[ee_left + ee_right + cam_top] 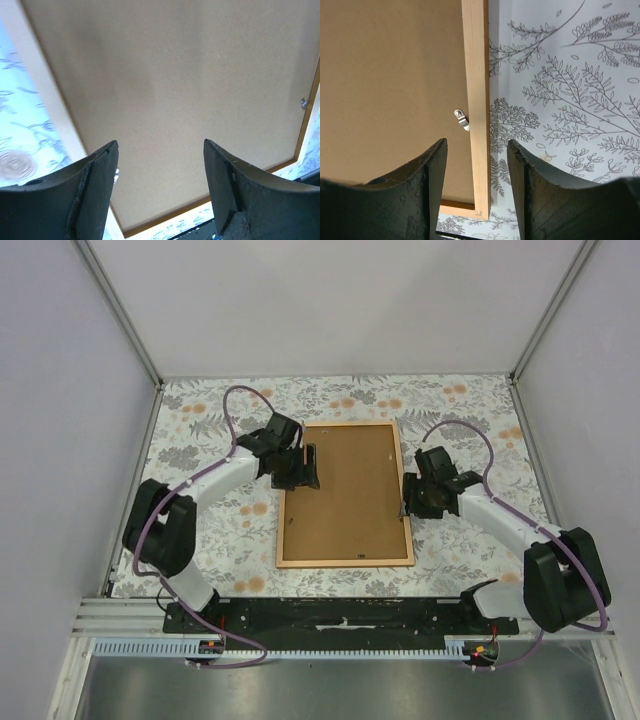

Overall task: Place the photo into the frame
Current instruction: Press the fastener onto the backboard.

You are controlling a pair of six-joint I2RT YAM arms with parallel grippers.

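The frame lies flat on the floral tablecloth with a plain brown backing board filling it. The photo is hidden; no print shows in any view. My left gripper is open and empty over the board at the frame's left rail. The left wrist view shows its jaws spread above the board, with the rail to the left. My right gripper is open and empty. It straddles the frame's right rail in the right wrist view, above the board.
A small metal retaining clip sits on the board by the right rail, and another shows in the left wrist view. The floral tablecloth surrounds the frame. White walls enclose the table on three sides.
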